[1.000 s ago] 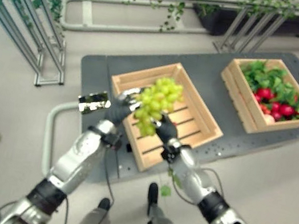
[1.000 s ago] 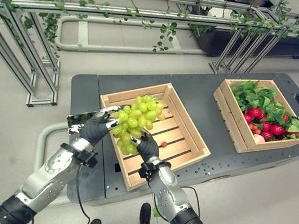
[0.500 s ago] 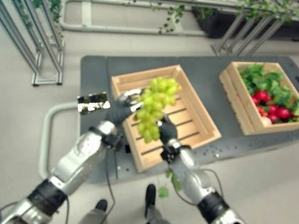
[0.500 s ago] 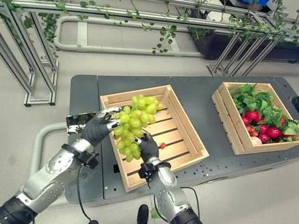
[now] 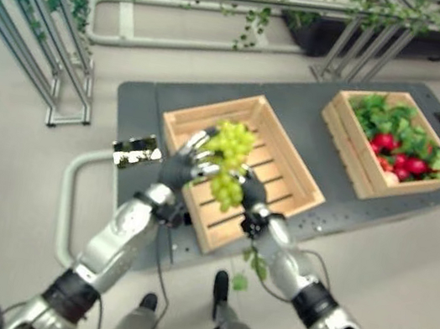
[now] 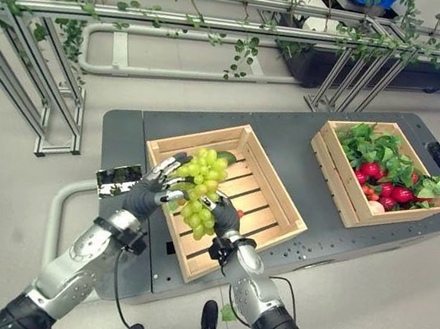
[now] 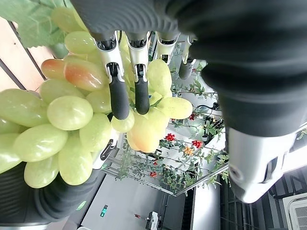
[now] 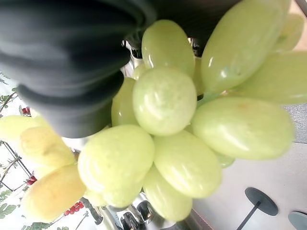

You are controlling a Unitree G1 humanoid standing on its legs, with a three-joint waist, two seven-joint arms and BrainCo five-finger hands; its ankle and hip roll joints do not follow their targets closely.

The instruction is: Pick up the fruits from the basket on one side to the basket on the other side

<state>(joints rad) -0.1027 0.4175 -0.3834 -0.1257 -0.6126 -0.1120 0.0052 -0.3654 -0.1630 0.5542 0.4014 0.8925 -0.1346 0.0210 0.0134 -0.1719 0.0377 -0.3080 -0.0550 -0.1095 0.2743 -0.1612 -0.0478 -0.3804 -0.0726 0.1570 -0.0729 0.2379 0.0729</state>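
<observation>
Green grape bunch (image 6: 201, 188) is held up by the right hand as the left hand opens, hanging over the near left corner of the slatted crate (image 6: 266, 191), clear of its slats.

Left hand (image 6: 152, 191): on the bunch's side away from the far crate. Fingers (image 7: 118, 91) lie nearly straight against the grapes, spread open and not wrapping round them.

Right hand (image 6: 225, 215): under and behind the bunch, on the side toward the far crate. The right wrist view has grapes packed against the dark cover; fingers hidden behind the fruit, so cannot tell how they are set.

Far crate (image 6: 341, 182), holding red fruit and green leaves, sits on the same grey table (image 6: 292, 141), well apart from the slatted crate. One small red fruit (image 6: 239, 213) lies on the slats of the slatted crate.

Risks, judged from this pose:
- The hold looks like the right hand's grip alone, not a two-sided squeeze. If the right hand eases off, the bunch drops.
- Lower grapes hang loose below the hands; a quick swing could shed them.
- Excess squeeze may crush or detach fruit.
</observation>
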